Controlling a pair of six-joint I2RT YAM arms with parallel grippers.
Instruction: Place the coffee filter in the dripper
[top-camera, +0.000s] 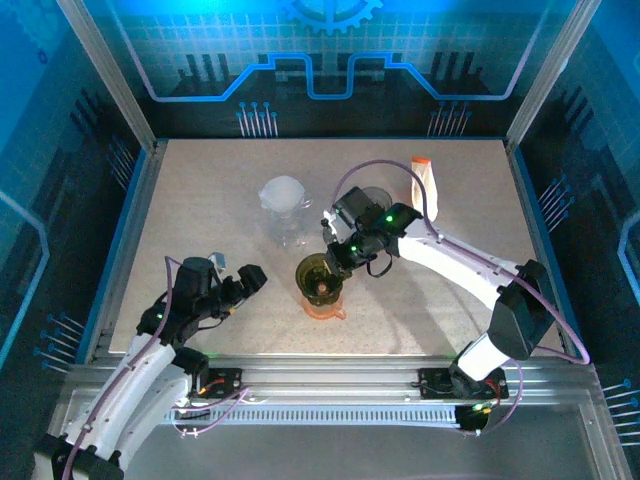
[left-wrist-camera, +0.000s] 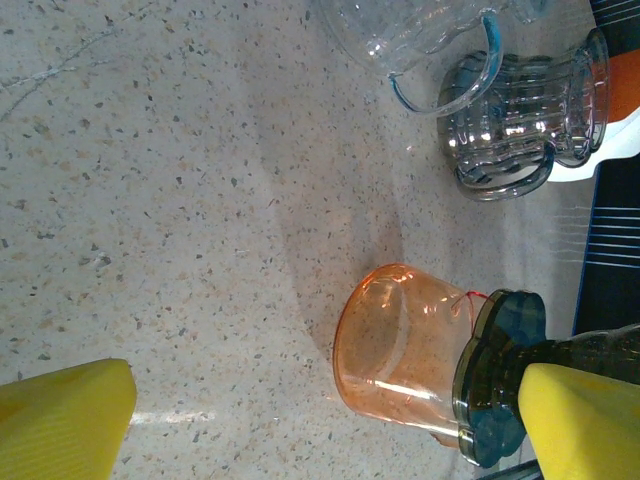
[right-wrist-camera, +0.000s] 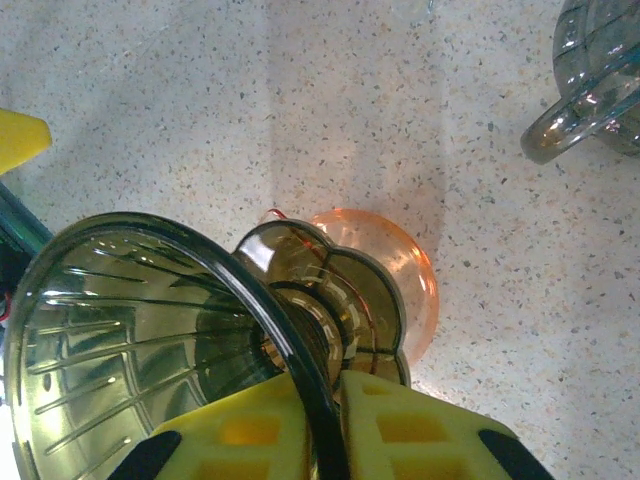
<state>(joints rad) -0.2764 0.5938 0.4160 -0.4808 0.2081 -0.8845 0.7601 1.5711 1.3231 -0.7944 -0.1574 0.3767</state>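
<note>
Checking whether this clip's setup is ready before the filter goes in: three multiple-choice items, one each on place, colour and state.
1. The dripper stands: A on the cup; B on a plate; C in a tray.
2. The cup is: A blue; B orange; C white.
3. The dripper's inside is: A lined with a paper filter; B full of coffee; C empty.
Key: 1 A, its base rests on the cup's mouth. 2 B, the cup's wall is see-through orange. 3 C, bare ribs show down to the hole.
</note>
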